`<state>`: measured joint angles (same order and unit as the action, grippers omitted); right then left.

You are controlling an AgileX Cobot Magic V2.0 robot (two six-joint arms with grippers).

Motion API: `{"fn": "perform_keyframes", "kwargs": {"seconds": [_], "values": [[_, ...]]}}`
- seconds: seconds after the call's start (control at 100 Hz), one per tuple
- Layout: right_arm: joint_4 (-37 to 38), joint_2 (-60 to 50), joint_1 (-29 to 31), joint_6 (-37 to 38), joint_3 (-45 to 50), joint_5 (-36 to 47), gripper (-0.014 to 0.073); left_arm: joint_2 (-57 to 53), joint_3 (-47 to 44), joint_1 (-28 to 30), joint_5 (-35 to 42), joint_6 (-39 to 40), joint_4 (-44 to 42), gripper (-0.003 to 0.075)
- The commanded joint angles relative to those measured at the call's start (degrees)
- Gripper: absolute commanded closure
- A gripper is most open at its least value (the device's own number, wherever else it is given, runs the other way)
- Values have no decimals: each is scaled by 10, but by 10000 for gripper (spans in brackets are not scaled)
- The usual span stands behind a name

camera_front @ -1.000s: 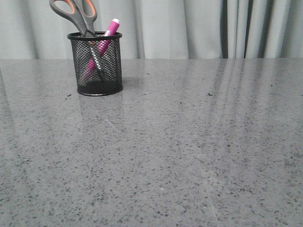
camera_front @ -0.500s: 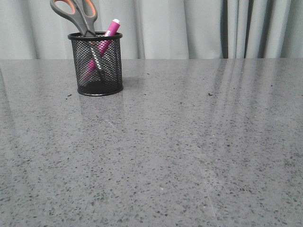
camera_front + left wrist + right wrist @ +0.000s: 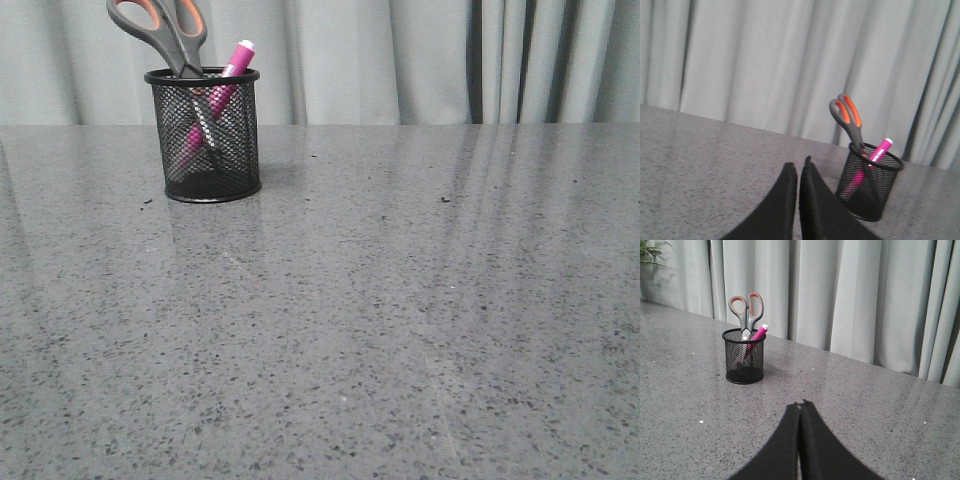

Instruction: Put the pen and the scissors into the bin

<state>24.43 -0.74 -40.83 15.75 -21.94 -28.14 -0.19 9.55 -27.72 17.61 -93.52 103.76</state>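
The black wire-mesh bin (image 3: 210, 140) stands upright at the far left of the grey table. The scissors (image 3: 165, 30) stand in it, blades down, grey handles with orange loops above the rim. The magenta pen (image 3: 228, 72) leans in it, white end up. No gripper shows in the front view. In the left wrist view my left gripper (image 3: 798, 166) is shut and empty, apart from the bin (image 3: 869, 187), scissors (image 3: 850, 117) and pen (image 3: 881, 149). In the right wrist view my right gripper (image 3: 800, 405) is shut and empty, well back from the bin (image 3: 744, 357), scissors (image 3: 746, 312) and pen (image 3: 758, 334).
The grey speckled table (image 3: 400, 300) runs wide in front of the bin. Grey curtains (image 3: 400, 60) hang behind the table's far edge. A green plant (image 3: 647, 252) shows at the corner of the right wrist view.
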Motion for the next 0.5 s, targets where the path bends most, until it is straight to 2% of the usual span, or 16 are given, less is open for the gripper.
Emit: {"fn": "perform_keyframes", "kwargs": {"seconds": [0.0, 0.09, 0.13, 0.18, 0.21, 0.23, 0.26, 0.29, 0.41, 0.49], "values": [[14, 3, 2, -6, -13, 37, 662, -9, 15, 11, 16, -19, -8, 739], [14, 3, 2, -6, -13, 37, 662, -9, 7, 19, 31, -19, -80, 739], [14, 3, 2, -6, -13, 37, 662, -9, -2, 22, 18, 1, -177, 739], [14, 3, 2, -6, -13, 37, 662, -9, -17, 25, -7, 60, -346, 739], [14, 3, 2, -6, -13, 37, 662, -9, -26, 28, -16, 129, -475, 739], [14, 3, 2, -6, -13, 37, 662, -9, -34, 30, -16, 164, -521, 739], [14, 3, 2, -6, -13, 37, 662, -8, -46, 37, -14, 267, -619, 739], [14, 3, 2, -6, -13, 37, 662, -8, -63, 45, -10, 345, -676, 739], [14, 3, 2, -6, -13, 37, 662, -8, -121, 101, -52, 607, -821, 739], [14, 3, 2, -6, -13, 37, 662, -8, -121, 152, -181, 718, -904, 739]]}}
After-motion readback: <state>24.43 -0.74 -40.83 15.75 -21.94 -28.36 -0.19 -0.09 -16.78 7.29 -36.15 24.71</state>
